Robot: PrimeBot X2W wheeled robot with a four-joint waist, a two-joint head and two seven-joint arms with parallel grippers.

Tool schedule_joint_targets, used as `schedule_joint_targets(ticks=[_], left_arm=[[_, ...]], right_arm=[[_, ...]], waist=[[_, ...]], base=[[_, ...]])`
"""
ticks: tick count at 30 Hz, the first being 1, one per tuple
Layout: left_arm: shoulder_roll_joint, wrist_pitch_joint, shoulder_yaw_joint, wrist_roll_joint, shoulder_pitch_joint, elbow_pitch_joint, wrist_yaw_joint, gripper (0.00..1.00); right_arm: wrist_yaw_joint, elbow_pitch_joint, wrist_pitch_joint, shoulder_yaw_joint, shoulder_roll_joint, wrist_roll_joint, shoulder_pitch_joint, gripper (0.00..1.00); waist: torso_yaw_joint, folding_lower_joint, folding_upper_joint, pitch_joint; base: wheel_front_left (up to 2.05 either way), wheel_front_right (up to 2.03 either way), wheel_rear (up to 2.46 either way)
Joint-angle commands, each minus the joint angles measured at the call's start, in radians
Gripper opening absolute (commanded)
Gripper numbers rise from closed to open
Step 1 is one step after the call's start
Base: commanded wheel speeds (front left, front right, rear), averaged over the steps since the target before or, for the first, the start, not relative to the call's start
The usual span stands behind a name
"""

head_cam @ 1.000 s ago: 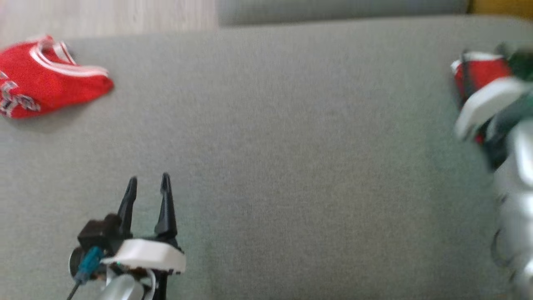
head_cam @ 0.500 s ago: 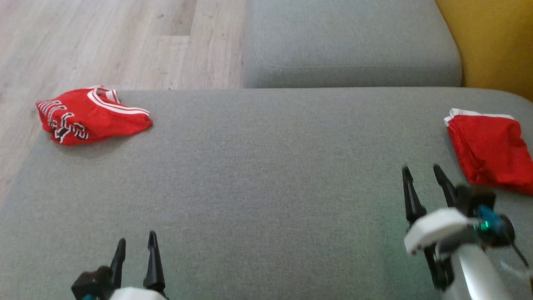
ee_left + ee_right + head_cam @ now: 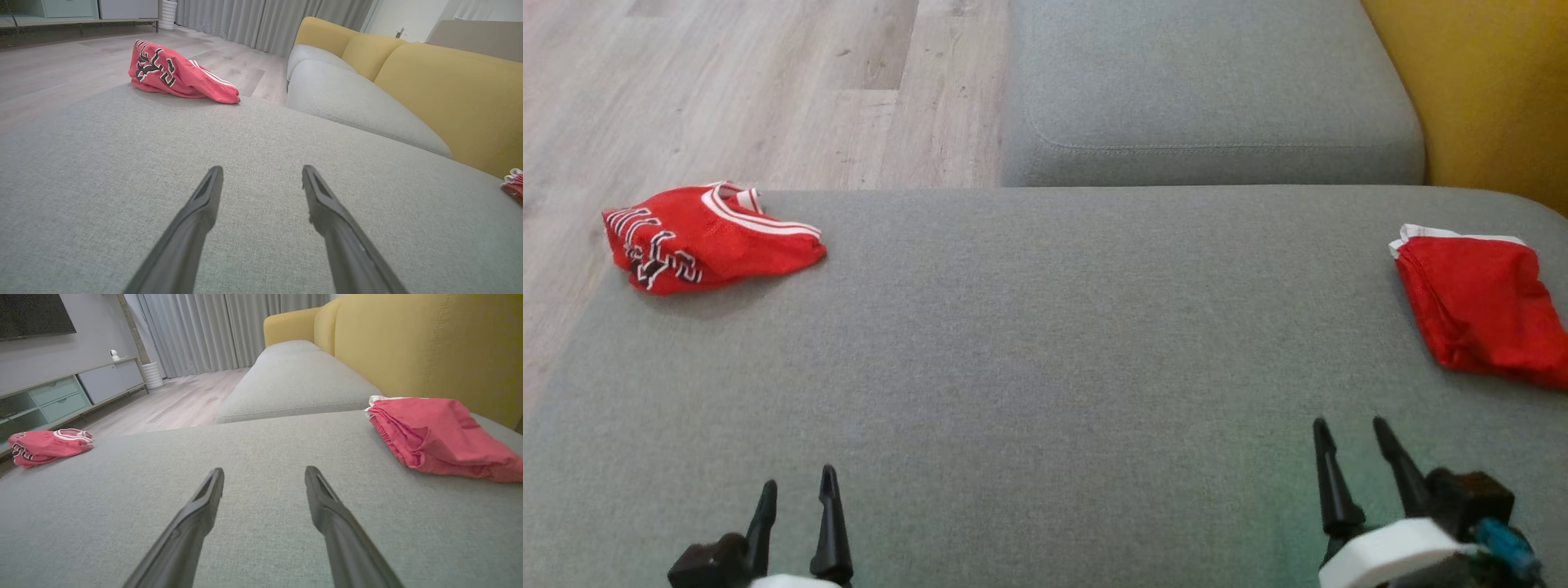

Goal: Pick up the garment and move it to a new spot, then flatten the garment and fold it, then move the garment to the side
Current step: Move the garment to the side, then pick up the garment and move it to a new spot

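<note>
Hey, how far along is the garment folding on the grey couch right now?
Looks done: the plain red garment lies folded at the right side. In hand: nothing; left gripper and right gripper are open and empty. Left: the lettered red garment sits bunched at the far left, unfolded.

Grey cushion (image 3: 1045,343), crumpled red jersey (image 3: 707,241) on its far corner, well ahead and left of the left gripper (image 3: 798,480) jaws, folded red garment (image 3: 1478,306) by its edge, just ahead-right of the right gripper (image 3: 1349,425) jaws.
</note>
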Motion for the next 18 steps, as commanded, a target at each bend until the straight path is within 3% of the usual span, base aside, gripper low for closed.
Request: schedule_joint_targets(ticks=[1, 13, 18], left_arm=[[0.008, -0.006, 0.03, -0.001, -0.034, -0.026, -0.003, 1.0], [0.009, 0.004, 0.013, 0.001, -0.047, -0.016, -0.005, 1.0], [0.008, 0.009, 0.006, 0.009, -0.066, -0.018, -0.005, 1.0]], right_arm=[[0.007, -0.044, -0.004, 0.033, -0.005, 0.008, -0.025, 1.0], [0.007, -0.069, 0.01, 0.029, -0.005, 0.003, -0.003, 1.0], [0.007, -0.075, 0.005, 0.029, -0.005, 0.009, 0.002, 1.0]], waist=[[-0.002, 0.0, -0.0001, 0.001], [-0.003, 0.0, -0.0001, 0.011], [0.056, 0.0, -0.0001, 0.017]], base=[[0.0, 0.0, 0.0], [0.0, 0.0, 0.0], [0.0, 0.0, 0.0]])
